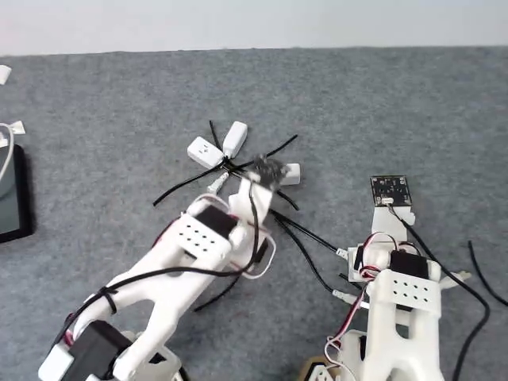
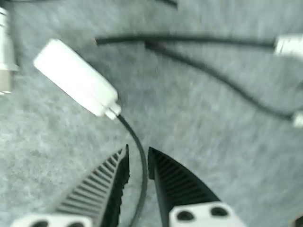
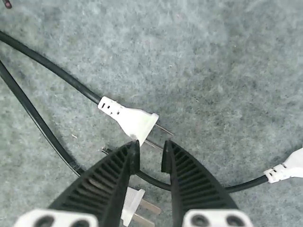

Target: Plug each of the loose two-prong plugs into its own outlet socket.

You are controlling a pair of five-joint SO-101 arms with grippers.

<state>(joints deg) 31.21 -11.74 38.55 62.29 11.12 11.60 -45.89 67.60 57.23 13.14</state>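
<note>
Nearest the arm bases, the right end effector [image 3: 149, 153] is held low over the table [image 1: 381, 103], its fingers parted by a narrow gap and nothing gripped. The tips are placed just beside the prongs of a plug [image 3: 129, 118] lying flat; this is judged to be an approach for a pinch on the plug body. A second plug [image 3: 135, 205] is seen on the table under the fingers, prongs bare, so neither is seated yet. Farther out, the left end effector [image 2: 138, 163] is set astride a black cord [image 2: 137, 146]. Its fingers are shut with the cord between them, so the cord is taken as clamped and not merely straddled. The cord leads to a white connector [image 2: 75, 78], probably followed so that the piece can be steadied. Beyond it, a socket [image 1: 205, 151] with its slots up is noted among crossed cables, well apart from both plugs.
</note>
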